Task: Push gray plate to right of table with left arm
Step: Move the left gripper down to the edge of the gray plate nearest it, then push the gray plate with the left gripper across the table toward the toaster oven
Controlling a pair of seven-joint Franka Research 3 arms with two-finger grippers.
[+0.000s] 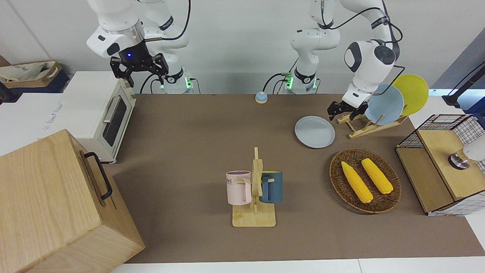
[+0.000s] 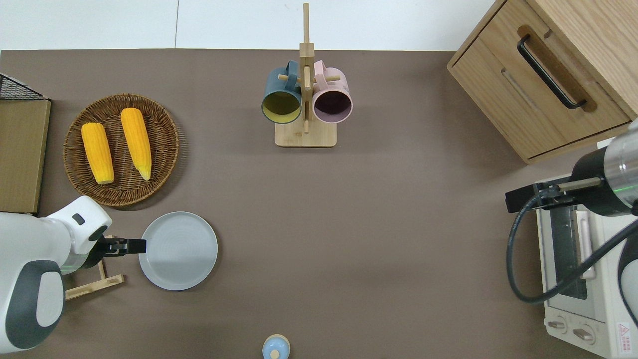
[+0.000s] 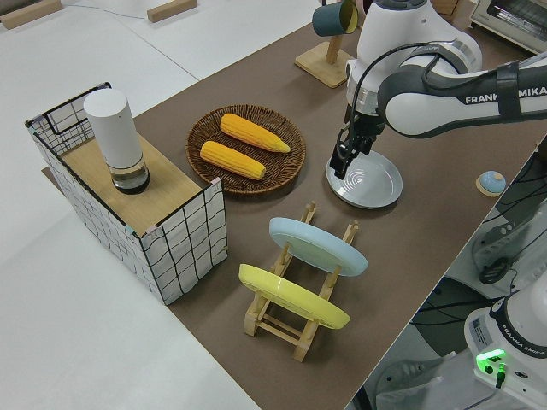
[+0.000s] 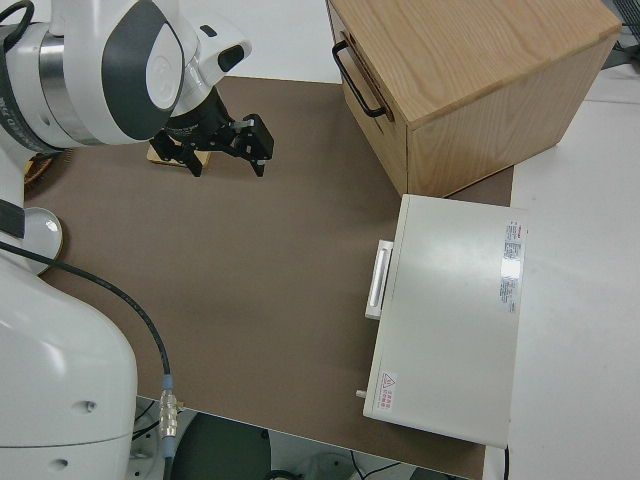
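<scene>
The gray plate (image 1: 315,131) lies flat on the brown table (image 1: 189,132), between the wicker tray and the robots. It also shows in the overhead view (image 2: 178,251) and the left side view (image 3: 366,180). My left gripper (image 1: 343,115) is open and empty, still well above the table near the plate's rim on the side toward the left arm's end of the table. Its tip shows in the overhead view (image 2: 141,246) and the left side view (image 3: 339,169). It does not touch the rim. My right gripper (image 1: 138,72) is open and parked.
A wooden dish rack (image 1: 363,125) with a sky-blue plate (image 1: 386,104) and a yellow plate (image 1: 413,91) stands beside the gray plate. A wicker tray (image 2: 121,149) holds two corn cobs. A mug tree (image 2: 305,99), wooden cabinet (image 2: 548,75), toaster oven (image 1: 102,113) and bell (image 2: 275,347) are there too.
</scene>
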